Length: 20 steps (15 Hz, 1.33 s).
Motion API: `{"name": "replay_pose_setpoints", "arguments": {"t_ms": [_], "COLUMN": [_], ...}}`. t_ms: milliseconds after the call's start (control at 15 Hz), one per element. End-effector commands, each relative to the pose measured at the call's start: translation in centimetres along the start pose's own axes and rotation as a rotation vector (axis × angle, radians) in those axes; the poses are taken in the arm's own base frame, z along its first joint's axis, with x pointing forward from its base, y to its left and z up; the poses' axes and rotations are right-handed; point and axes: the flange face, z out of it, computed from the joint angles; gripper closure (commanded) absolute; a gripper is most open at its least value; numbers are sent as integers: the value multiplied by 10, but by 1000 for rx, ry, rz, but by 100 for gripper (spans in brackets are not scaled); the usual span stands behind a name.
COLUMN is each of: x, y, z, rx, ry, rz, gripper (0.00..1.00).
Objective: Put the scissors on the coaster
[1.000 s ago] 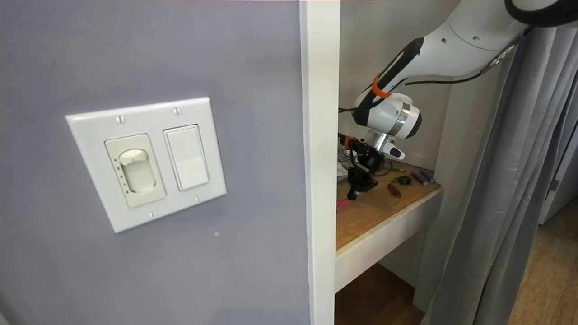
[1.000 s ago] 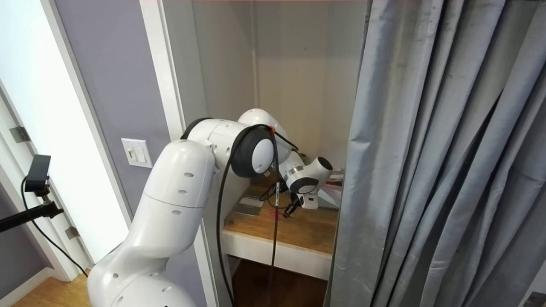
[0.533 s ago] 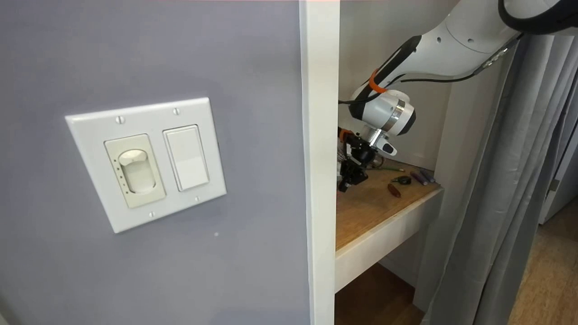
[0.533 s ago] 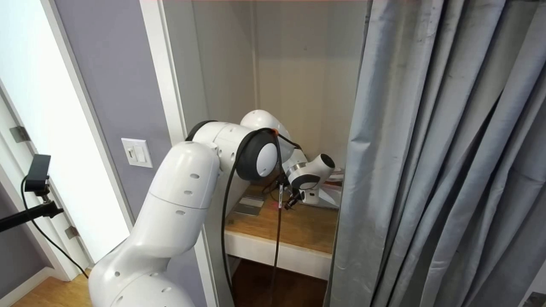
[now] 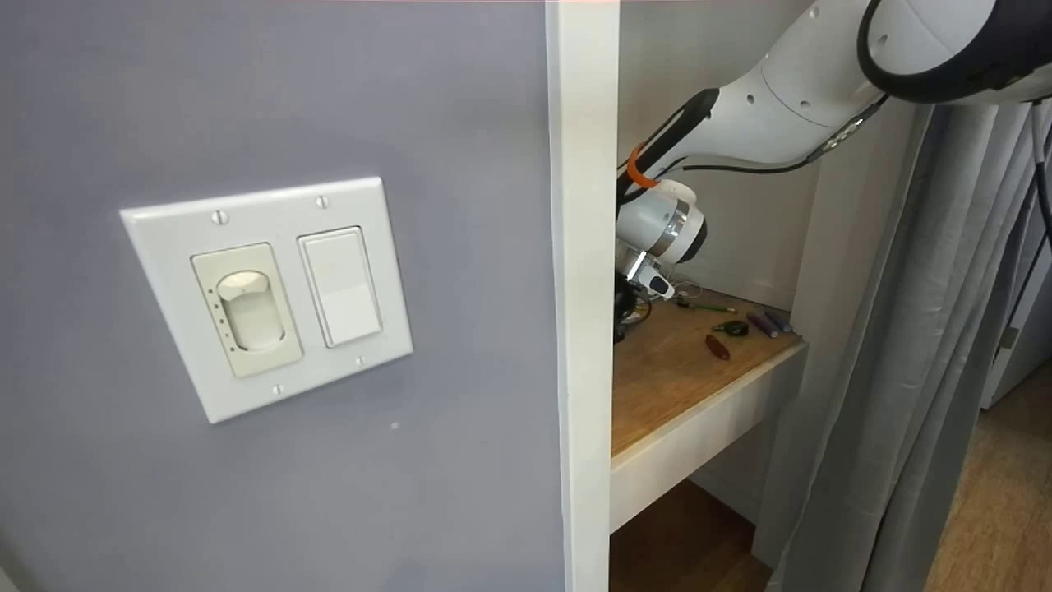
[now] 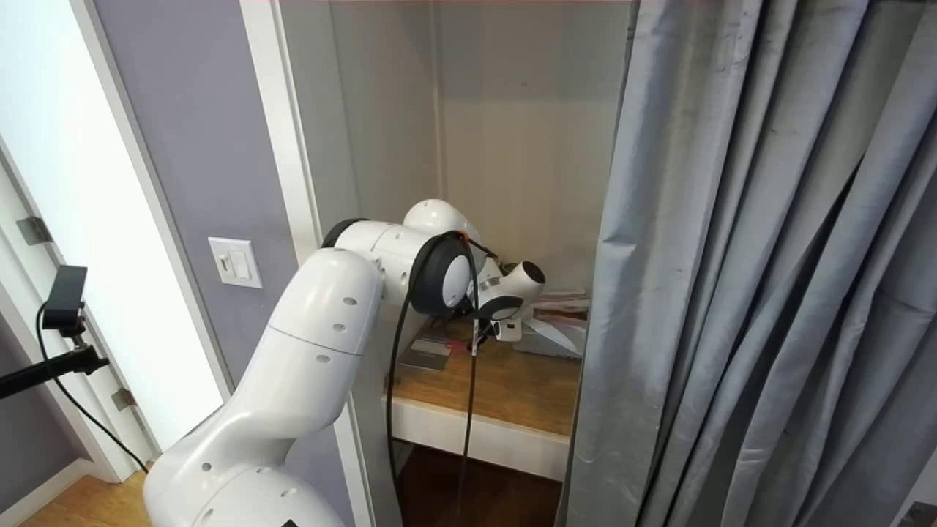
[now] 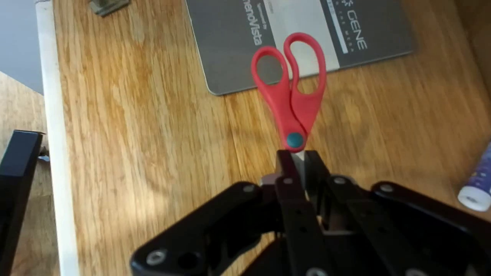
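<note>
Gripper (image 7: 299, 156) is pinched on the scissors (image 7: 307, 105) at the blade end: its fingers (image 7: 285, 168) sit close together w/ a pale strip of metal b/w them, just past the teal pivot (image 7: 295, 140). Pinkish-red handles (image 7: 321, 65) point away from the gripper, finger loops over the edge of the coaster (image 7: 230, 57), a flat dk gray pad w/ a lighter band & pale print, partly cut off at top of wrist view. Pivot & visible bit of blade are off the pad, over the wooden shelf (image 7: 153, 115); can't tell if the loops touch the coaster or hang just above it. Also in wrist view: purple tube (image 7: 480, 177) w/ white cap at R edge, sm. gray-green piece (image 7: 108, 4) at top L.

In an exterior view the robot arm (image 6: 315, 329) extends over the shelf; coaster shows there, w/ a bit of pinkish-red from the scissors by its edge, & papers (image 6: 569, 301) nearer the gray curtain (image 6: 688, 293). In an exterior view white trim (image 5: 583, 296) hides most of the gripper; on the shelf are a red item (image 5: 717, 346), dk item (image 5: 731, 328), green pencil (image 5: 711, 307) & a pair of purplish tubes (image 5: 762, 324). Switch plate (image 5: 289, 263) & curtain show in both exterior views.
</note>
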Motion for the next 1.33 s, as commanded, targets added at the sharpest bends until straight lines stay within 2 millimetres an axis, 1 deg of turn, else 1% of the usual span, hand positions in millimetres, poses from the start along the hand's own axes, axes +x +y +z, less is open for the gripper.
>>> {"name": "replay_pose_setpoints", "arguments": {"t_ms": [0,67,267,333,400,467,533,600,867,1133,1267], "x": [-6,-9,-6,-1,-6,-17,-21,-30,-52,-55,-57], "y": [0,0,-2,-2,-4,-6,-6,-6,-1,0,0], "z": [4,6,3,2,4,8,13,18,38,56,71], "rx": [-2,-2,4,5,2,1,-15,-25,-94,-124,-132], "ry": [0,0,1,26,14,-28,-9,-45,-124,-133,-128], "rz": [-14,-22,-27,-20,-45,-83,-98,-132,-167,-107,-77], "gripper": [89,89,89,97,97,97,97,97,97,97,97]}}
